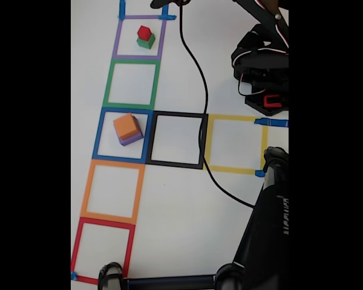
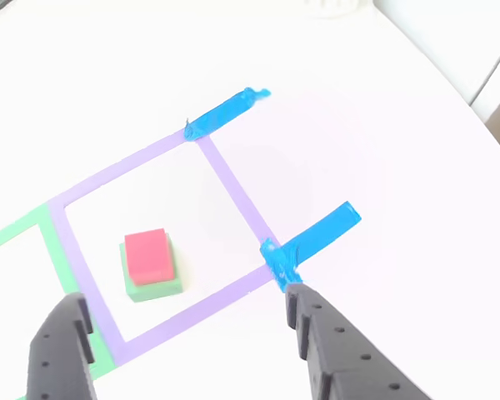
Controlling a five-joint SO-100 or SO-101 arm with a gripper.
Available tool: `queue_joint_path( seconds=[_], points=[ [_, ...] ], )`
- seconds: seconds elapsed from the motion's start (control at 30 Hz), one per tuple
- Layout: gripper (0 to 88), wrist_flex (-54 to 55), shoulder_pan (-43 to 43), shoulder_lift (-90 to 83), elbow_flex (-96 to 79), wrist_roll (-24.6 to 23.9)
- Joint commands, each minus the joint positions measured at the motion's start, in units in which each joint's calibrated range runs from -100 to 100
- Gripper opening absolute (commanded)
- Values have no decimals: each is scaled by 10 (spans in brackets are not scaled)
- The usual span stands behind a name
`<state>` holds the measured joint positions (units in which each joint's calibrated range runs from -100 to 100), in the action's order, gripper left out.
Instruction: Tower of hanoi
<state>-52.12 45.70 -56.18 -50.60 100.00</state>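
The red cube [image 2: 145,255] sits on the green cube [image 2: 152,284] inside the purple square [image 2: 233,187], just ahead of my fingers [image 2: 187,329] and between them; they are spread wide, holding nothing.

Your small purple cube [image 1: 132,139] in the blue tape square [image 1: 98,134] of the fixed view is mostly covered by the orange cube [image 1: 126,125] stacked on it; you see only a thin purple strip along the bottom and right. Likewise the green cube [image 1: 146,43] shows just its lower part beneath the red cube [image 1: 144,32].

In the other view, the two dark grey gripper fingers [image 2: 62,350] are cut off by the bottom edge, so you cannot see where they join. The green tape square outline [image 2: 17,227] runs off the left edge.

The black robot arm [image 1: 263,57] is cropped by the fixed view's top and right border, and the black cable [image 1: 196,90] runs out at the top.
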Motion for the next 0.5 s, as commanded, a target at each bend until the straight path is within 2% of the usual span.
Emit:
queue_joint_path(
  seconds=[0.0, 0.23, 0.47],
  points=[
    [330, 209, 11, 20, -113, 0],
    [334, 464, 2, 117, -224, 0],
    [330, 629, -32, 206, -275, 0]
  ],
)
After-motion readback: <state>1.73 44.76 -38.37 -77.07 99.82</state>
